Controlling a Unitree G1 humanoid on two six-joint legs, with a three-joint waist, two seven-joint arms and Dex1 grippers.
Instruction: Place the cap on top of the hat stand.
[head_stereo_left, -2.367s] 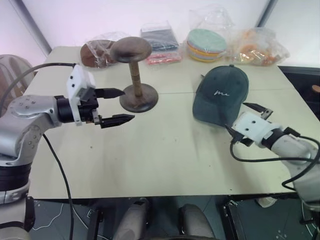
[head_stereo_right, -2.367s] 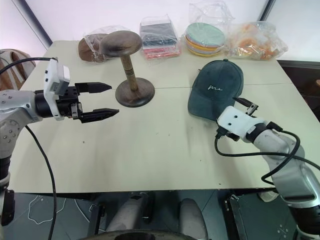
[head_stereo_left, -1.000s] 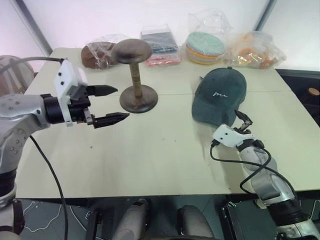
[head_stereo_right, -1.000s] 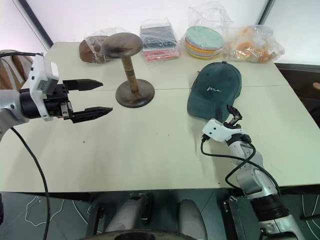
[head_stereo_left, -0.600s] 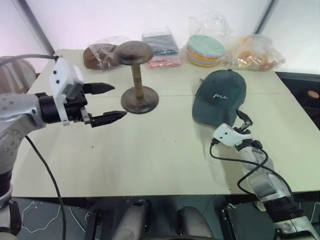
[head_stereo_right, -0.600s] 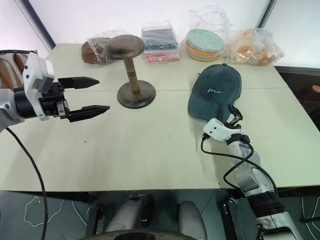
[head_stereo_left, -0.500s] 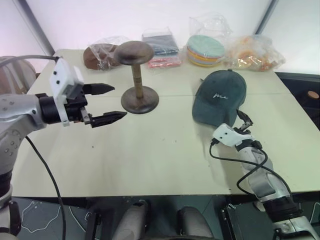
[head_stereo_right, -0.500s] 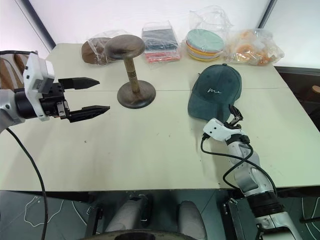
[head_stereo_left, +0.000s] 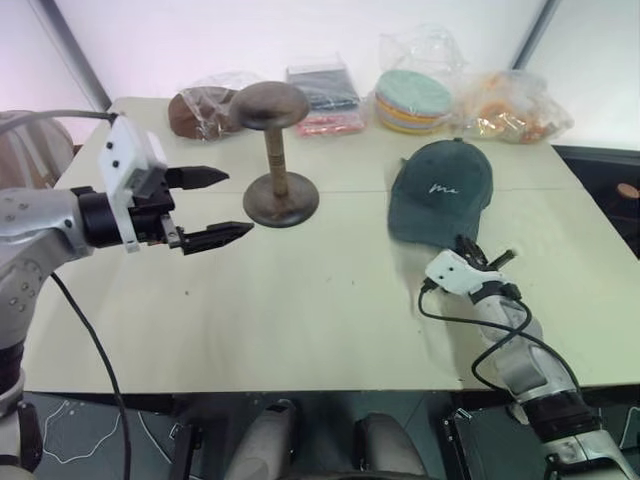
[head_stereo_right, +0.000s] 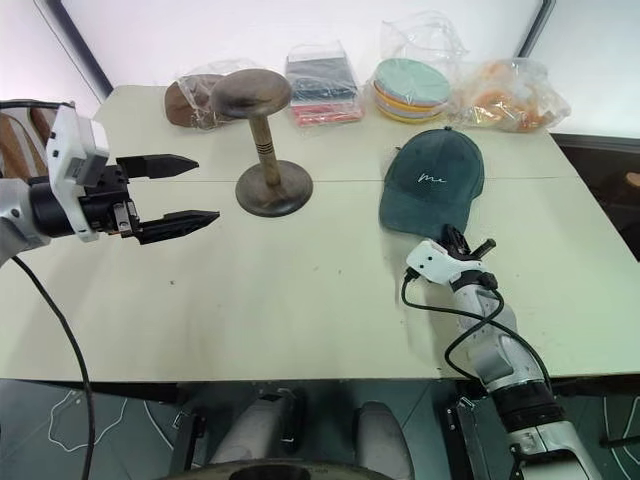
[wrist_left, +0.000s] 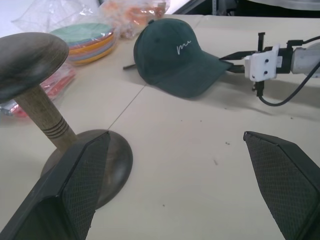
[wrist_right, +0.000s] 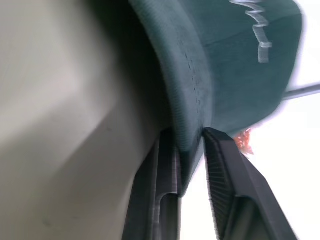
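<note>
Pinching the brim of the cap (wrist_right: 200, 80), the right gripper (wrist_right: 190, 165) is at the grasp step; next, lifting it toward the hat stand (head_stereo_left: 272, 150).

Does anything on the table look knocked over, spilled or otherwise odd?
Nothing stands out. The hat stand is upright, the cap lies flat, its brim between the right gripper fingers, and the bagged items sit along the far edge.

cap (head_stereo_left: 440, 190): dark teal-grey, white script | hat stand (head_stereo_left: 277, 150): dark brown, lighter stem | table (head_stereo_left: 300, 300): beige
</note>
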